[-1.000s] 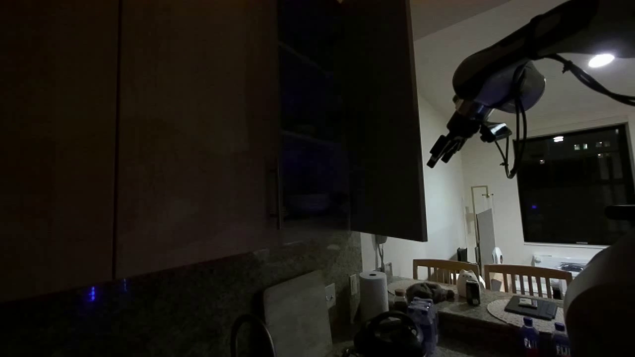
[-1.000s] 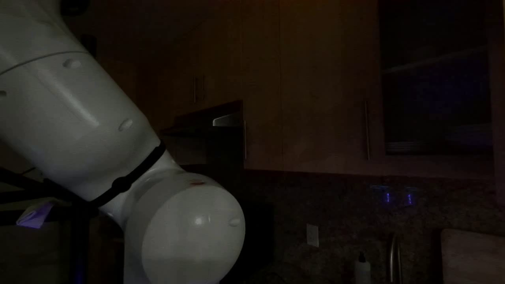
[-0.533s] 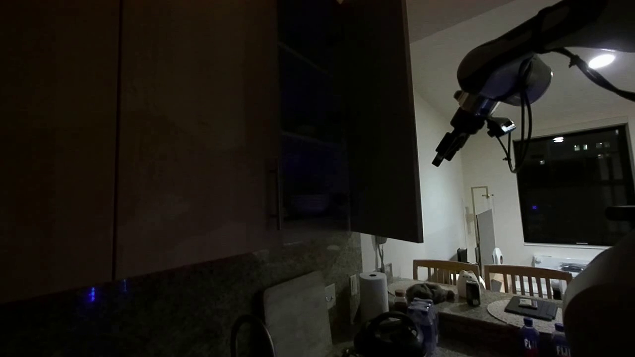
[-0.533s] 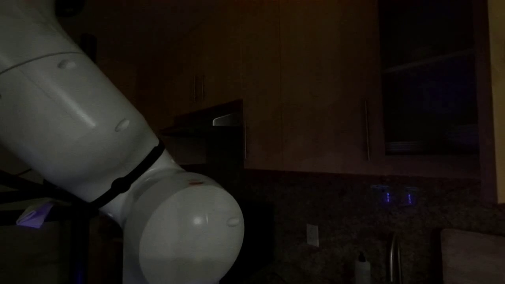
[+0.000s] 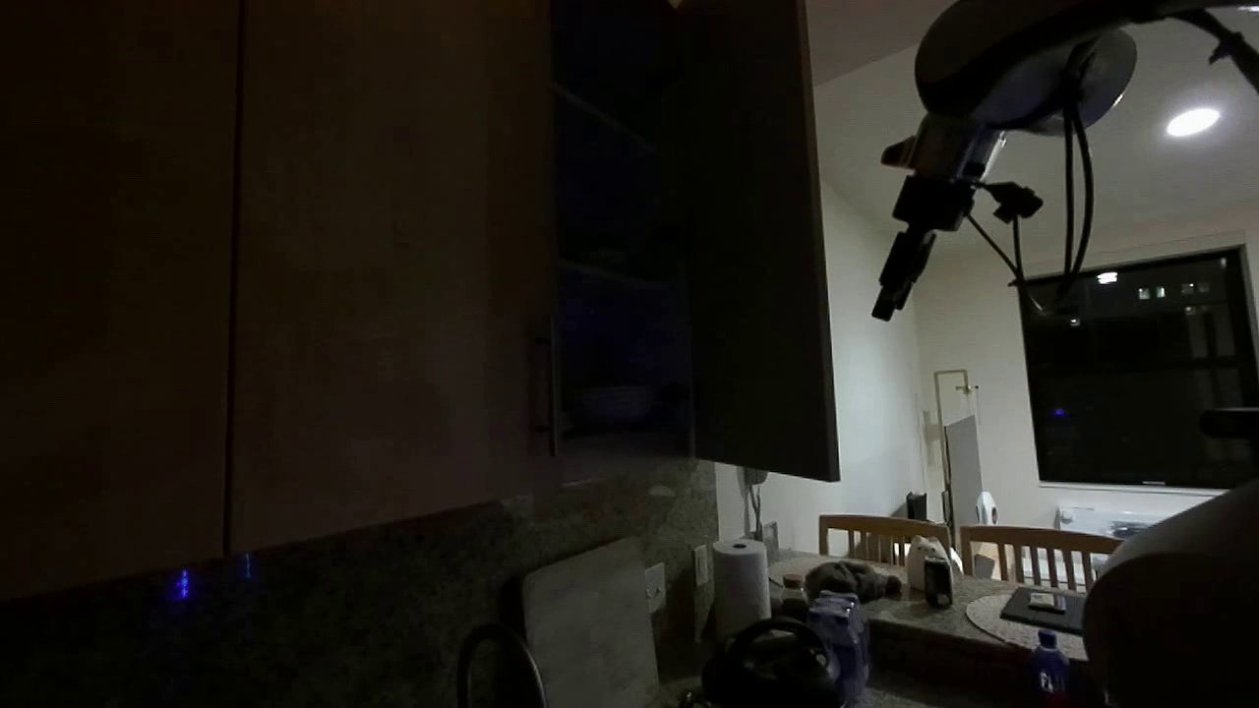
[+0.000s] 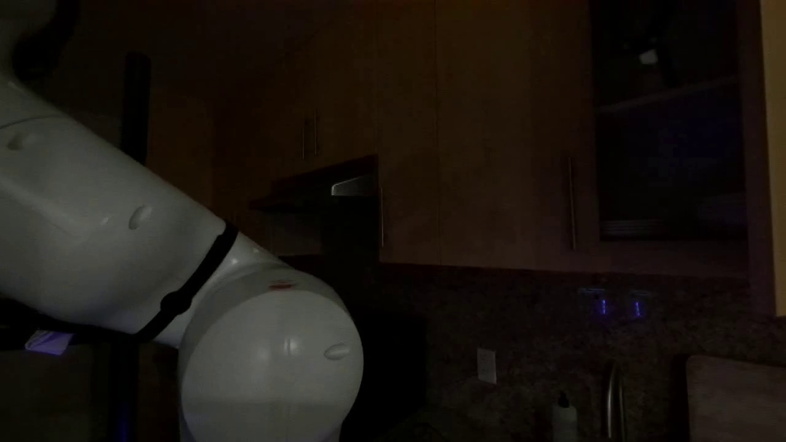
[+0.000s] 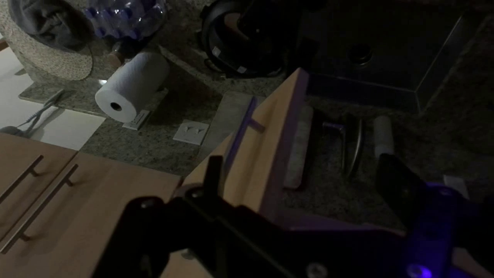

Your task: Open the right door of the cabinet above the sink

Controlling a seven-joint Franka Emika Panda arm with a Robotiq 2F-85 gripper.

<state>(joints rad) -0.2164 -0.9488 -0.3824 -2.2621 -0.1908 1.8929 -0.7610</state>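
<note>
The cabinet (image 5: 615, 324) is open on its right side and shows a dark shelved interior; it also shows in the other exterior view (image 6: 669, 141). The right door (image 5: 762, 295) stands swung outward. Its pale outer face (image 6: 775, 159) shows as a strip in an exterior view. In the wrist view the right door (image 7: 251, 185) slants below my gripper (image 7: 300, 158), its bar handle (image 7: 240, 133) by the left finger. I cannot tell whether they touch. In an exterior view my gripper (image 5: 885, 307) points down, to the right of the door's edge. The fingers are wide apart and hold nothing.
The closed left door (image 5: 393, 275) has a bar handle. Below are the sink (image 7: 436, 58), a tap (image 7: 349, 148), a cutting board (image 5: 590, 619) and a paper towel roll (image 5: 741, 585). Another pale cabinet (image 7: 96, 216) with paired handles stands at left in the wrist view.
My gripper has tilted to point more steeply down, and the wrist has risen slightly and moved right in an exterior view. The door's free edge has shifted slightly left in both exterior views.
</note>
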